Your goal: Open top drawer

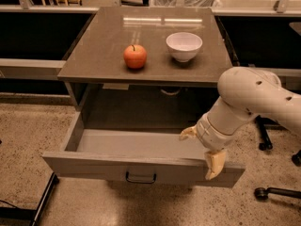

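Top drawer [141, 166] stands far out, right end of its front between the spread fingers of the claw [202, 149]; risk: an off-centre pull racks it or drags it clean out

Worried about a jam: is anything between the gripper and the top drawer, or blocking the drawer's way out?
Nothing visible. The gripper sits right at the top drawer, at the right end of its front edge; the floor ahead shows no obstacle.
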`<state>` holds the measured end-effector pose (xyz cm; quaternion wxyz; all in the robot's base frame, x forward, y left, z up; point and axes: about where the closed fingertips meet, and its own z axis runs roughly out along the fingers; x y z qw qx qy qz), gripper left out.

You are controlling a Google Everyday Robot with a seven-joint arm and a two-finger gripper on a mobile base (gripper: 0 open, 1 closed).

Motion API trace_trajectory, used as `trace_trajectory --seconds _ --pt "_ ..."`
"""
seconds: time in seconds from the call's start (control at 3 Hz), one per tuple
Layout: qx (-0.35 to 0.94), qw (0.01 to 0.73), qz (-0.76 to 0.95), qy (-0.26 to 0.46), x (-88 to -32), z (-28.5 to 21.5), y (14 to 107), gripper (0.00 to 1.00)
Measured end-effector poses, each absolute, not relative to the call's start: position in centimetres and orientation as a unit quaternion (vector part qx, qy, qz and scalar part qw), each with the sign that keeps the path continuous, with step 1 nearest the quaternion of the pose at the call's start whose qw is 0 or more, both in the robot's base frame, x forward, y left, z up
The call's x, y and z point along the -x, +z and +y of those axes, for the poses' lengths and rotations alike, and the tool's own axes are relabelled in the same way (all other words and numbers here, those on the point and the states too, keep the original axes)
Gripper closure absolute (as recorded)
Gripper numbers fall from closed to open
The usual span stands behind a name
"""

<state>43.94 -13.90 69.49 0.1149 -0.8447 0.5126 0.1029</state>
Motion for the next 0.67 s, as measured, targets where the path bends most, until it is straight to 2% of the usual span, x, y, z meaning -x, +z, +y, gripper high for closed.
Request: trace_trajectory --seconds 0.33,0.67 --pt "0.863 0.117 0.488 0.056 -45.6 -12.2 72.7 0.42" --pt "0.87 0.127 0.476 0.037 -48.7 -10.7 73.7 0.66"
